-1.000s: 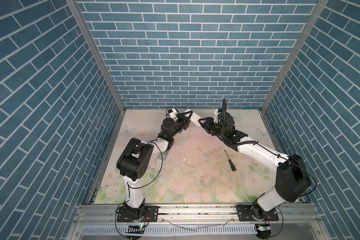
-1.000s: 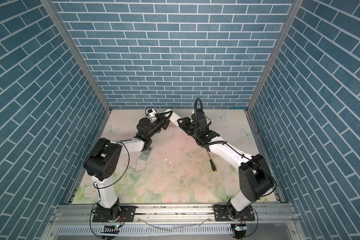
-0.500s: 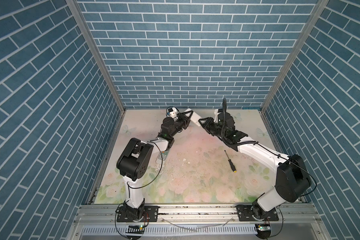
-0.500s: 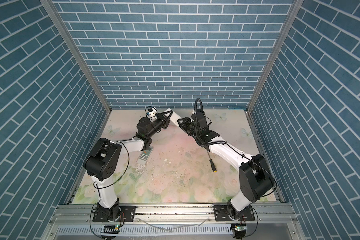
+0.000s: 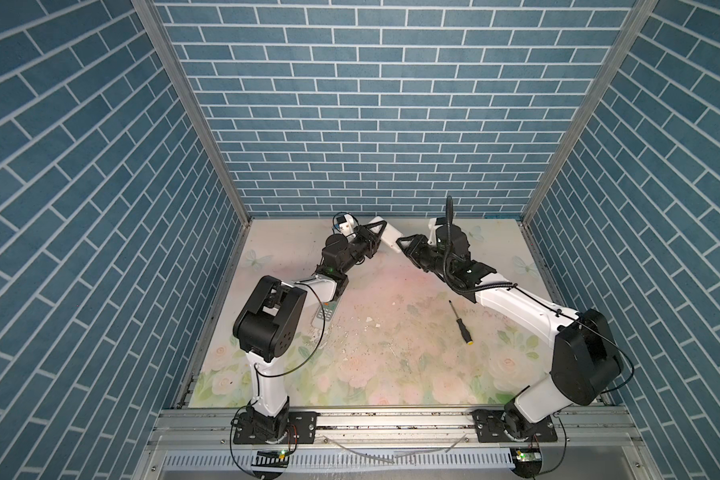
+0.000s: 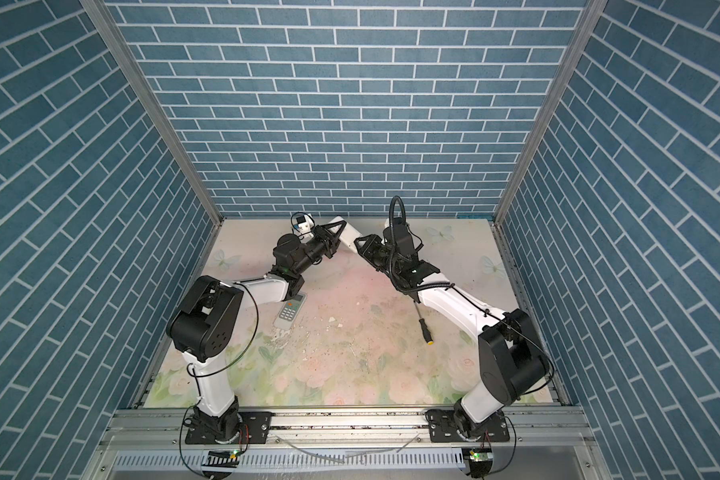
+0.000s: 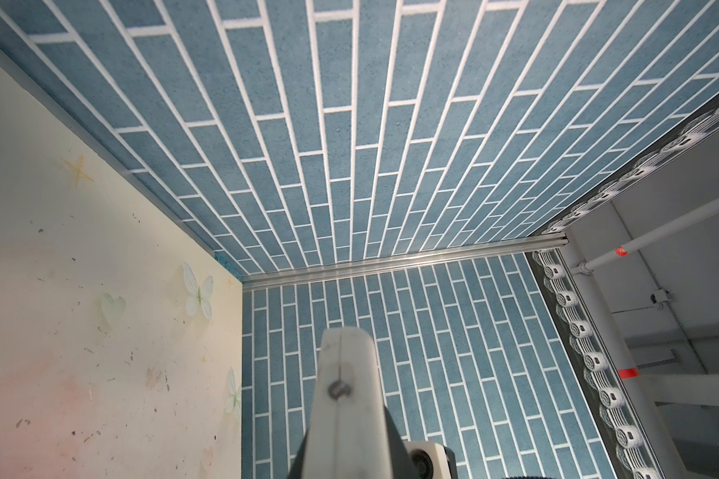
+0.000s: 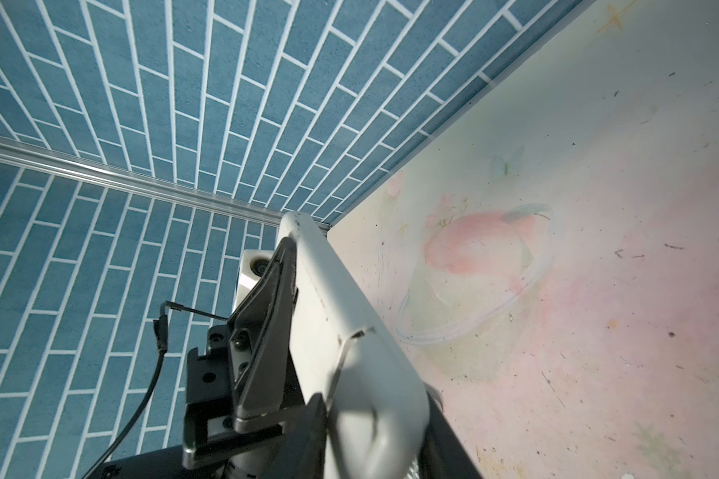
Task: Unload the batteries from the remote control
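A white remote control [image 5: 388, 237] [image 6: 348, 237] hangs above the back of the table, held at its far end. My left gripper [image 5: 374, 236] [image 6: 332, 235] is shut on its far end, and my right gripper [image 5: 408, 246] [image 6: 365, 245] is part open around its near end. In the left wrist view the remote [image 7: 348, 406] shows edge-on between the dark fingers [image 7: 396, 439]. In the right wrist view its back [image 8: 341, 315] faces the camera, with a thin gap at the cover seam [image 8: 351, 338]. The batteries are hidden.
A second, grey remote with buttons [image 5: 325, 314] [image 6: 290, 311] lies on the floral mat under my left forearm. A black screwdriver with a yellow tip [image 5: 460, 319] [image 6: 423, 326] lies right of centre. Small white crumbs [image 5: 368, 320] dot the mat. Brick walls close three sides.
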Available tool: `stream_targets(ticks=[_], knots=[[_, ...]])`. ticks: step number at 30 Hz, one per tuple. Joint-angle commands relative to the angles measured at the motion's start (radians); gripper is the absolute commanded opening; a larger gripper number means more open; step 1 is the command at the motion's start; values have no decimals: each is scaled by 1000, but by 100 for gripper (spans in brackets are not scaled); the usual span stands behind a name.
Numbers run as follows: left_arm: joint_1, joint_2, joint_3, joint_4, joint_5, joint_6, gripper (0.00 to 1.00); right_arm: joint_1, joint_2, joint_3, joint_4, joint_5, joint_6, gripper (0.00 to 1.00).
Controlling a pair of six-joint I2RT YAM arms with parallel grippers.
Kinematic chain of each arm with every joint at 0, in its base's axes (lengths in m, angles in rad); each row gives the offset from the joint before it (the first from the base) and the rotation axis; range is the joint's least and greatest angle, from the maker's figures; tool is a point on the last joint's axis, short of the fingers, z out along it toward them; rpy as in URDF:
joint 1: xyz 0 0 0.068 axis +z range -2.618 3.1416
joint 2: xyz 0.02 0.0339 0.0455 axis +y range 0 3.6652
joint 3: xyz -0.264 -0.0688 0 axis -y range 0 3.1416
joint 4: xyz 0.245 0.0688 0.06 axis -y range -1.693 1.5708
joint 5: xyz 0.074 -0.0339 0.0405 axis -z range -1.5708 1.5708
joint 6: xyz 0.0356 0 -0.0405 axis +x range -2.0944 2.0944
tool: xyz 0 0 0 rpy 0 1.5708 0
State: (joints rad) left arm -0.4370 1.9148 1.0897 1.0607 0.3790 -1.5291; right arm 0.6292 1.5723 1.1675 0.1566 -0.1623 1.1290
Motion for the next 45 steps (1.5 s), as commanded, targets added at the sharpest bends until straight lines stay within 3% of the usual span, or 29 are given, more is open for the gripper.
stream_targets(ticks=[1,45], knots=[[5,-5,9,23,0,29,0,4,-41,-8,26,-18,21,38],[21,26,7,42,-9,25,0,4,-76,-20,13,-10,45,27]])
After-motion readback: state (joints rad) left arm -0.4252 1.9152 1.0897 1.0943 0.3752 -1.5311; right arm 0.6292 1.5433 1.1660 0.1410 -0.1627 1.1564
